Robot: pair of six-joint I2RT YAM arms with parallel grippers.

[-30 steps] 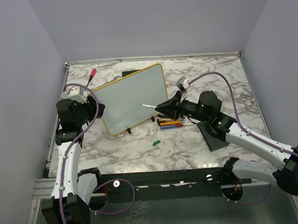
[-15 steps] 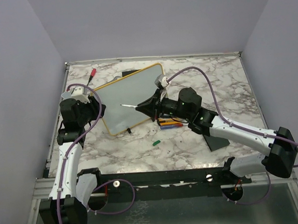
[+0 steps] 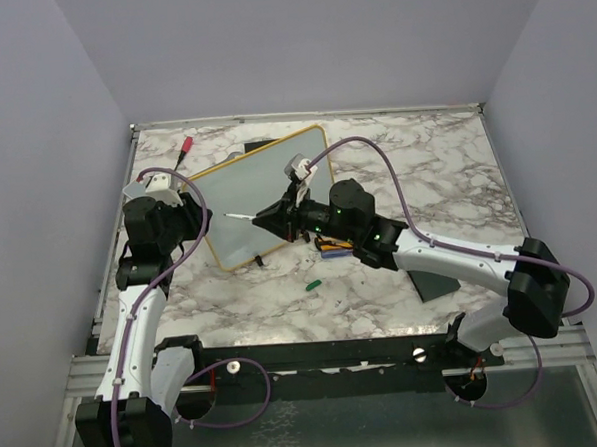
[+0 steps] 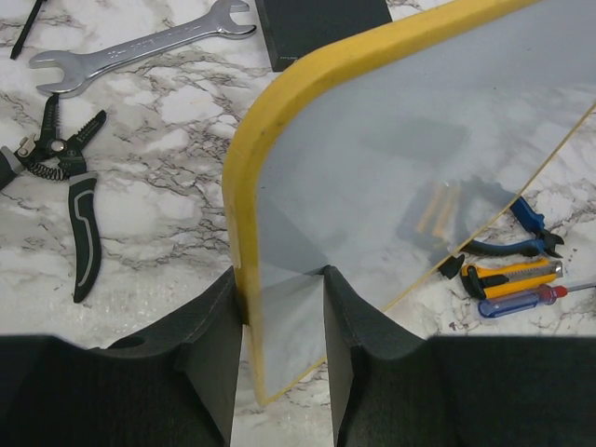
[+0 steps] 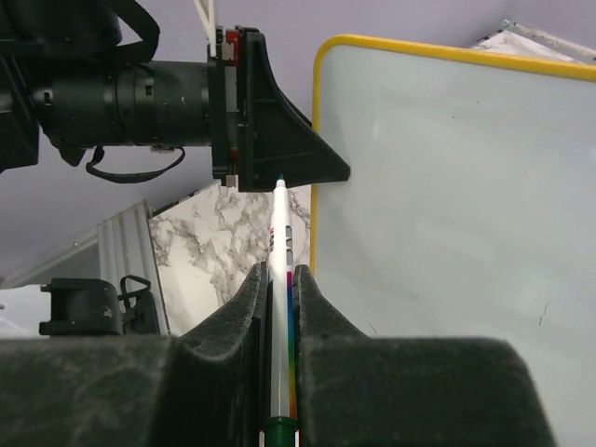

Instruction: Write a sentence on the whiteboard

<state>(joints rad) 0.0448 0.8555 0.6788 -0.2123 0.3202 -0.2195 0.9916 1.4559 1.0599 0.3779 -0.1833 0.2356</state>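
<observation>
Two pincers, both clamped. The left pincer (image 4: 282, 279) pinches the yellow-framed rectangular whiteboard (image 4: 419, 121) at its edge. The right pincer (image 5: 279, 272) squeezes a slim white marker pen (image 5: 280, 223).

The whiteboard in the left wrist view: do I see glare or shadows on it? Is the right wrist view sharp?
Left wrist view: no hard glare, only soft grey shadows and faint reflections on the whiteboard. Right wrist view: the marker looks sharp, the whiteboard evenly lit.

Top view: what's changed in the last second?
The right gripper, shut on the marker, swept left across the whiteboard; the tip now nears its left edge. The left gripper still grips that edge. The whiteboard and the tools beside it have not moved.
</observation>
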